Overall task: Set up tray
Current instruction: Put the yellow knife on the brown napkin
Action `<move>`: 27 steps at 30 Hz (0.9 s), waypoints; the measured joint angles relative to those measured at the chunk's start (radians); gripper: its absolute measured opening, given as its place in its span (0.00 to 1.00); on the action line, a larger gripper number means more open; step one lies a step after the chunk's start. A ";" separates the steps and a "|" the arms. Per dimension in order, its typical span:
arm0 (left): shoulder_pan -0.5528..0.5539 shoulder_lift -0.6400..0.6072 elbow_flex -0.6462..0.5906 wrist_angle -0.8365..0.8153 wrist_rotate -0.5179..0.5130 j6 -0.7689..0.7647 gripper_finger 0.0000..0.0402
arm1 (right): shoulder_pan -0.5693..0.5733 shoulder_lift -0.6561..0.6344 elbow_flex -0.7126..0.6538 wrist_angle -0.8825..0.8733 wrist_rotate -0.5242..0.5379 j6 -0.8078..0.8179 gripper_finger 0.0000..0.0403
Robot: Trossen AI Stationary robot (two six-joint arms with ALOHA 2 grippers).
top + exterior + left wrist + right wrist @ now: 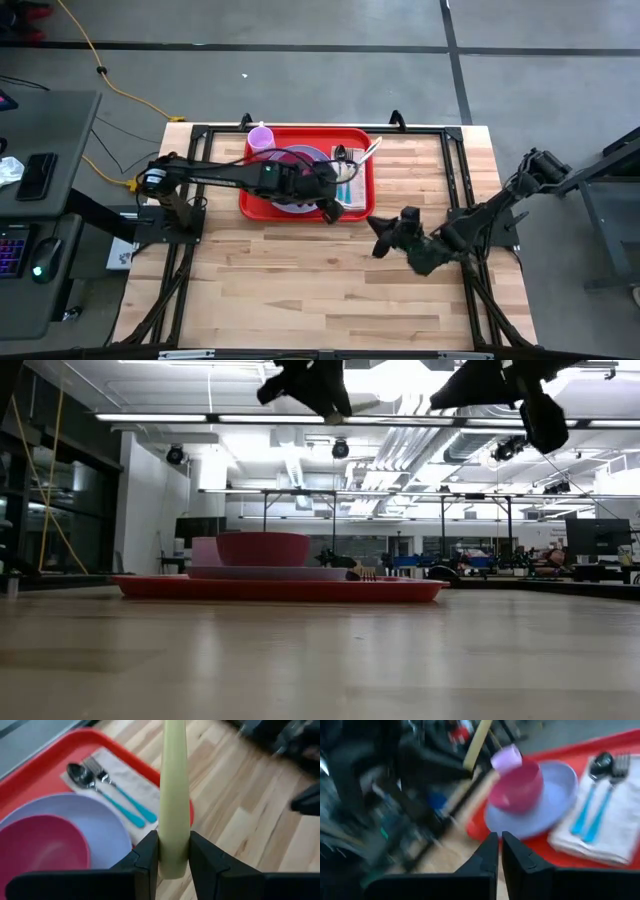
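tray [255,205] red. plate [105,822] lavender, bowl [42,845] magenta-pink. cup [261,138] at tray's far-left corner lilac. spoon [107,795] and fork [122,795]: silver heads, teal handles, on white napkin [135,782]. utensil handle [173,795] in left gripper [173,857] pale yellow-cream. table [330,290] light wood, plank pattern, black frame. right gripper [385,235] black.

1. Glossy red plastic tray [255,205] on a pale, matt wood-plank table [320,290].
2. Smooth lavender plate [100,827], pink bowl [42,845].
3. Shiny metal spoon [80,774], teal plastic handle.
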 joint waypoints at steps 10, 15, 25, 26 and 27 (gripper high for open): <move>-0.022 -0.032 -0.001 0.064 -0.027 0.011 0.29 | -0.104 -0.019 -0.233 0.746 -0.051 -0.233 0.00; -0.035 -0.032 -0.001 0.084 -0.035 0.014 0.29 | -0.167 -0.019 -0.209 0.817 -0.080 -0.396 0.00; -0.041 -0.032 -0.001 0.100 -0.044 0.007 0.29 | -0.275 -0.019 -0.159 0.842 -0.198 -0.559 0.20; -0.041 -0.032 -0.001 0.100 -0.050 0.007 0.29 | -0.283 -0.019 -0.158 0.844 -0.204 -0.563 0.23; -0.041 -0.032 -0.001 0.100 -0.053 0.007 0.29 | -0.292 -0.019 -0.158 0.848 -0.212 -0.561 0.26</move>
